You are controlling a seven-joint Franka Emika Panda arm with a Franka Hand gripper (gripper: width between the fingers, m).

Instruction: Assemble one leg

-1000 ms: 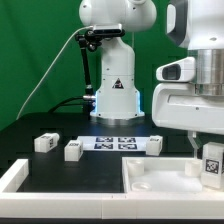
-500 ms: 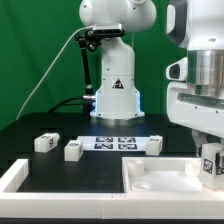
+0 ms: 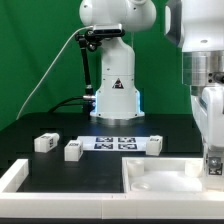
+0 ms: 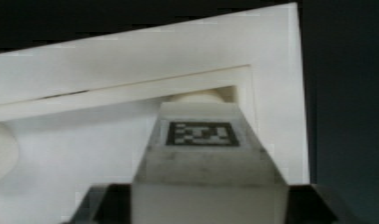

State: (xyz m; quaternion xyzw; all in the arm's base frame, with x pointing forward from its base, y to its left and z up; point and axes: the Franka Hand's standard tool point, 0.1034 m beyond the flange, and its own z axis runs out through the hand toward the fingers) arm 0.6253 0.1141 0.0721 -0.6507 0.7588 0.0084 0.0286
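Note:
My gripper [image 3: 213, 156] is shut on a leg [image 3: 213, 164], a small white block with a square marker tag, at the exterior view's right edge. It holds the leg upright over the near right corner of the large white panel [image 3: 150, 180]. In the wrist view the leg [image 4: 204, 135] runs out from between the dark fingers [image 4: 111, 206] of the gripper [image 4: 204, 208]. Its tip sits at a corner recess of the panel [image 4: 97, 100]. I cannot tell whether the tip touches the panel. Three more legs lie on the black table: one [image 3: 45, 142], a second [image 3: 72, 150] and a third [image 3: 153, 146].
The marker board [image 3: 115, 141] lies flat behind the loose legs, in front of the robot base [image 3: 115, 95]. A white raised rim [image 3: 12, 175] runs along the table's front at the exterior view's left. A green backdrop stands behind.
The hand has turned. The leg stays in the grip over the panel's corner.

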